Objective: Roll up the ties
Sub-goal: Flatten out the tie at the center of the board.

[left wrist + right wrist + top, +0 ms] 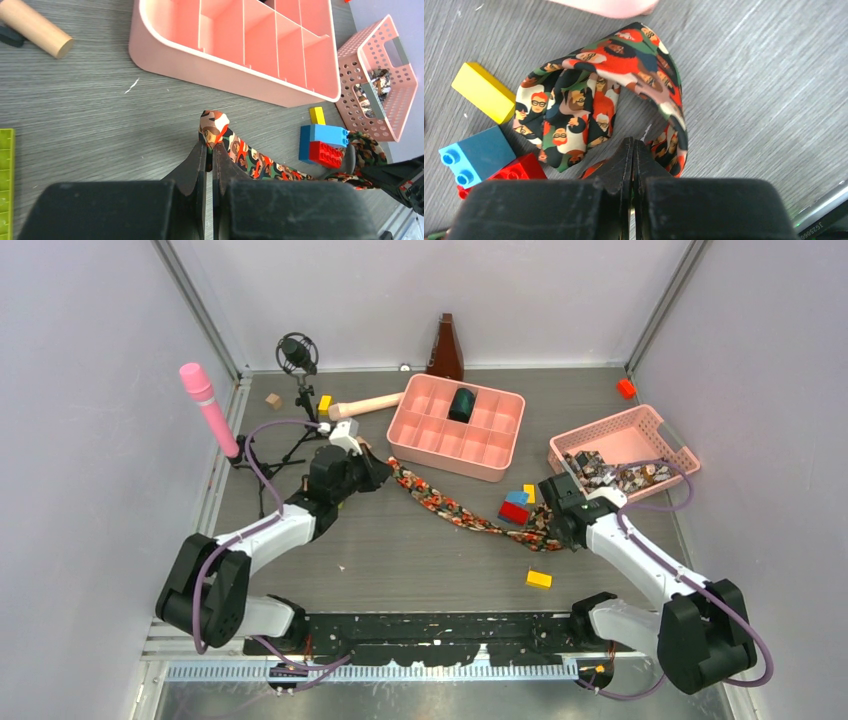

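One tie (450,508), dark with red, orange, white and green print, lies stretched across the table between my two grippers. My left gripper (385,468) is shut on its left end, which sticks up just past the fingertips in the left wrist view (214,122). My right gripper (550,530) is shut on the tie short of its other end, where the tie (589,100) folds into a loop around the closed jaws. More bunched patterned ties (610,475) lie in the pink basket (605,427). A dark roll (461,404) sits in the pink compartment tray (440,462).
A blue and red block stack (515,508) touches the tie near my right gripper. Yellow blocks (539,579) lie nearby. A wooden mallet (365,405), a pink cylinder (208,408), a microphone stand (297,355) and a metronome (446,347) stand at the back.
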Controlling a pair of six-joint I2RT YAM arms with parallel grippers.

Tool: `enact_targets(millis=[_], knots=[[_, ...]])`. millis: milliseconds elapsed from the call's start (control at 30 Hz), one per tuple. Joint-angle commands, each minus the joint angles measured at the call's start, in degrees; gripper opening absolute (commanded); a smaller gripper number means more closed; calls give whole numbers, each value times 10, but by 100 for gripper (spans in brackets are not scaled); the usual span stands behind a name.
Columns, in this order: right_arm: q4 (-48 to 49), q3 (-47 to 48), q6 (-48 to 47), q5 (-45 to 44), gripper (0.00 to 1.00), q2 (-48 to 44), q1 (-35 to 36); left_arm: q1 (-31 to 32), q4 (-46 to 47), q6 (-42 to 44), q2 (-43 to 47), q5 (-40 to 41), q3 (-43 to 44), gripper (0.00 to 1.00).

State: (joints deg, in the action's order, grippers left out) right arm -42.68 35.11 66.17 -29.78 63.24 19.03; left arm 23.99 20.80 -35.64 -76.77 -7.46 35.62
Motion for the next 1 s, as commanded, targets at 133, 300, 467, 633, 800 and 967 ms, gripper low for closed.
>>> enact_targets(millis=[133, 300, 467, 633, 800, 967], knots=[[-38, -29, 124, -48, 5, -35, -4, -23, -13, -5, 28, 38, -6, 0], [-49, -68, 166, -73, 5, -98, -4, -33, -26, -7, 36, 53, -12, 0], [-82, -91, 206, -101, 5, -183, -5, -42, -46, -11, 43, 70, -18, 0], [-108, -98, 230, -113, 5, -207, -6, -49, -62, -13, 46, 98, -22, 0], [-114, -106, 254, -107, 6, -205, -7, -56, -74, -8, 53, 106, -24, 0], [-140, -108, 272, -119, 6, -227, -7, -59, -81, -3, 54, 109, -24, 0]])
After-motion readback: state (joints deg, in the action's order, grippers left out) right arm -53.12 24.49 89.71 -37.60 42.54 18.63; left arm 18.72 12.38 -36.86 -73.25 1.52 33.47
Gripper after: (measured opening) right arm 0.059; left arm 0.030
